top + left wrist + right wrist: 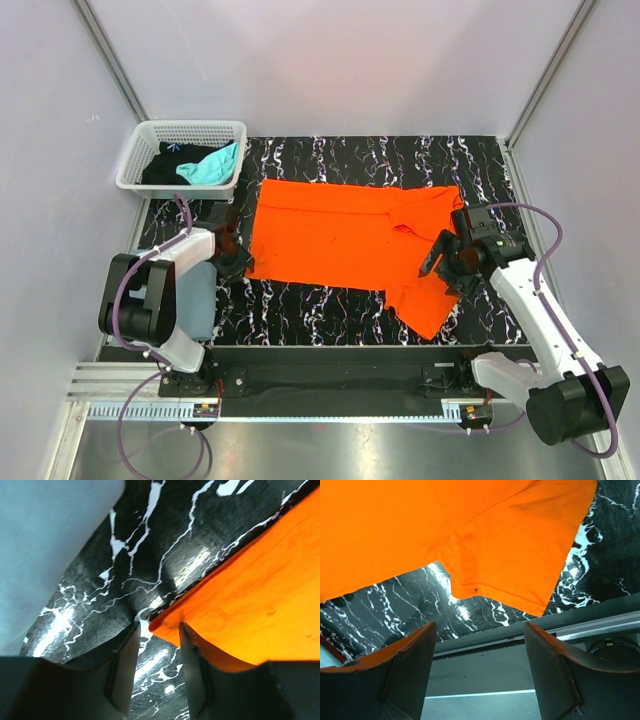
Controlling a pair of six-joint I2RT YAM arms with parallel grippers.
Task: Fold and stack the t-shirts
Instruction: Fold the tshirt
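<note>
The orange tee (pixel 340 235) lay spread flat across the middle of the table (pixel 330 305), 1 sleeve reaching toward the near edge. The left gripper (pixel 159 627) sat low at its near-left corner, jaws part spread, that corner between the tips but not pinched. The right gripper (pixel 480 627) hung over the sleeve, jaws wide, holding nothing. A grey tee (pixel 197 295) lay folded at the table's left; a teal tee (pixel 213 165) and a black tee (pixel 165 168) sat in the basket (pixel 135 160).

A fixed camera high over the near edge looks down across the whole black, white-veined marble-patterned tabletop (pixel 330 305). Both wrist cameras hang close above it, angled low, each sharing with the overhead view an edge of the bright orange cloth t-shirt (pixel 340 235).
</note>
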